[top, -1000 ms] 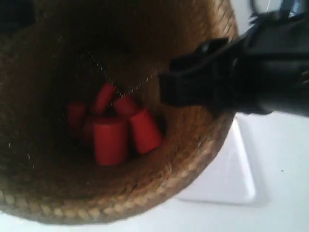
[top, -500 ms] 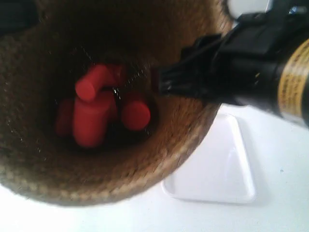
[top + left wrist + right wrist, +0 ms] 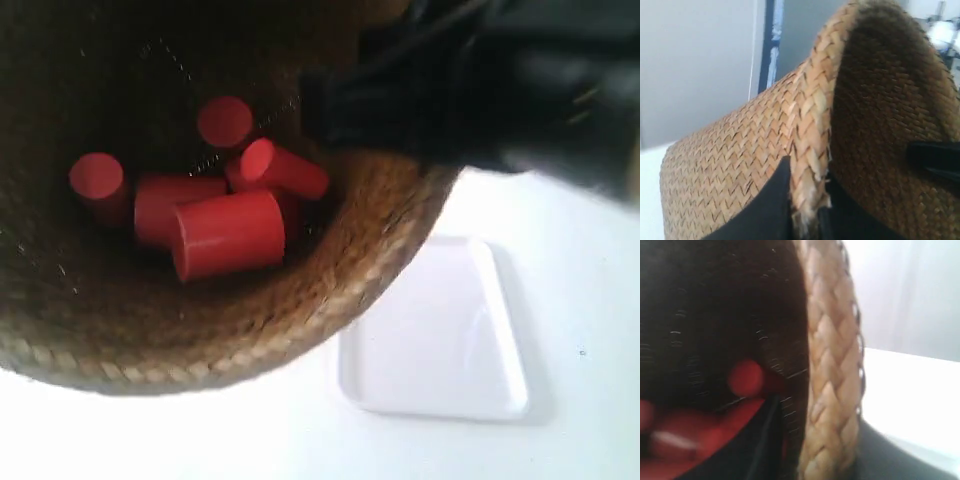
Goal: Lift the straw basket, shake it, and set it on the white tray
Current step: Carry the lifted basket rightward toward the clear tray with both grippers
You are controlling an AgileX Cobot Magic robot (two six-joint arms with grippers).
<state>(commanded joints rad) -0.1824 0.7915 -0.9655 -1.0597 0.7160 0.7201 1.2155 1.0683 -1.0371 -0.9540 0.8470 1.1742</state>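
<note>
Only ext. view shows tray point(image 3: 440, 340) near basket point(image 3: 385, 255).

One basket point(image 3: 330, 290); one tray point(image 3: 440, 330); one tabletop point(image 3: 580, 300); five red cylinders point(image 3: 228, 233) show clearly inside the basket, and a sixth may lie half hidden beneath them, though that cannot be told; one black arm point(image 3: 500, 80) in the exterior view; two pairs of jaws in the wrist views, the left jaws and the right jaws.
</note>
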